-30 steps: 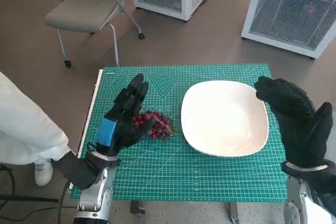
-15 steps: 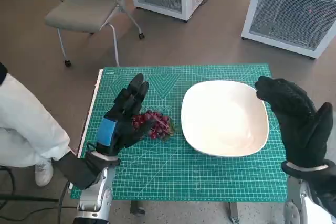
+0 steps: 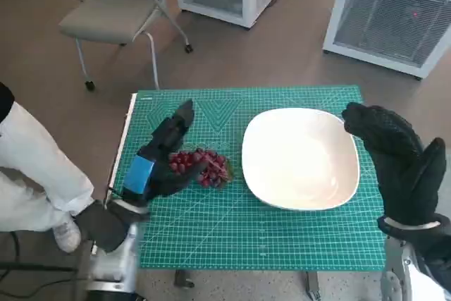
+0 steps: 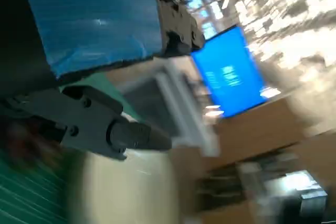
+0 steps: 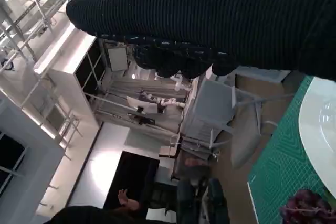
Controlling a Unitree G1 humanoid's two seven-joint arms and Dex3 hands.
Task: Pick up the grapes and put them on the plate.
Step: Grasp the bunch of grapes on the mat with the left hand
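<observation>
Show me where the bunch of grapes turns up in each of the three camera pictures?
Head view: the grapes lie on the green mat, between the left hand and the white plate.
Left wrist view: too blurred to tell; only a dark reddish smear at the picture's edge.
Right wrist view: the grapes sit in the lower right corner.
Shared landmark: the white plate, beside them in every view.

left hand point(image 3: 156, 161): shifted toward the left edge of the desk point(image 3: 282, 237) and turned; fingers point(image 3: 180, 119) now bunched into a narrower line, where earlier they were fanned
left forearm point(image 3: 109, 266): swung outward to the left, wrist now lower-left of its earlier spot
person point(image 3: 32, 174): white-clad leg moved in closer to the desk's left side; shoe point(image 3: 67, 234) now nearer the left forearm
</observation>
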